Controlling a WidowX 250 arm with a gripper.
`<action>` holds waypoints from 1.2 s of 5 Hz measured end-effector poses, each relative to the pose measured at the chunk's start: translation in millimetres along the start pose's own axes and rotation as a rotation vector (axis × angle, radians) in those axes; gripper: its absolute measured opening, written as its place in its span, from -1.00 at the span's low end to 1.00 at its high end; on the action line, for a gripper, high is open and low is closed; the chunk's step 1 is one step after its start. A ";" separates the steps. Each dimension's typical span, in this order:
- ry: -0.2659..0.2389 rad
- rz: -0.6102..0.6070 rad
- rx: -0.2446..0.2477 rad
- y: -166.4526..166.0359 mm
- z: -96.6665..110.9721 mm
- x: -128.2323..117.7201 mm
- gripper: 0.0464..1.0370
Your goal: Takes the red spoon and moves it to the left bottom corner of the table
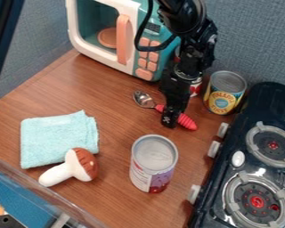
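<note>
Gripper (170, 119) stands over the red spoon (187, 122) at mid-handle, presumably sited for a grip; clenched or released, cannot tell. Spoon lies on wood-grain table (117, 181), at twelve o'clock from the ribbed can (152, 164): glossy metal bowl, ridged, tapering handle.

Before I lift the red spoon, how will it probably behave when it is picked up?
The red spoon will probably stay stiff, because its bowl looks like shiny metal. The ridges on its red handle may help against slipping. If it is pushed instead, the rounded bowl could let it rock or turn a little.
</note>
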State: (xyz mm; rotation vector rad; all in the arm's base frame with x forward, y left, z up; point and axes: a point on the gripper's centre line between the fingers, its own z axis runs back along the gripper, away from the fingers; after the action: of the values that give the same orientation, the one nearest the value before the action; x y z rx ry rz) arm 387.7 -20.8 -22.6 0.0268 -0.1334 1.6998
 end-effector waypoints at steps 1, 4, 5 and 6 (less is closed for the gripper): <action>-0.004 -0.003 -0.014 -1.7 -1.0 1.8 -0.30; -0.044 0.049 -0.047 34.0 19.0 46.5 -0.34; -0.004 0.232 -0.061 50.0 45.6 88.6 -0.34; 0.007 0.462 -0.046 67.7 53.7 142.8 -0.34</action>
State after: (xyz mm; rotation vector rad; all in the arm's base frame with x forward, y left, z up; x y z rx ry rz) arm 298.5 105.9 39.5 -0.0481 -0.1841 2.1569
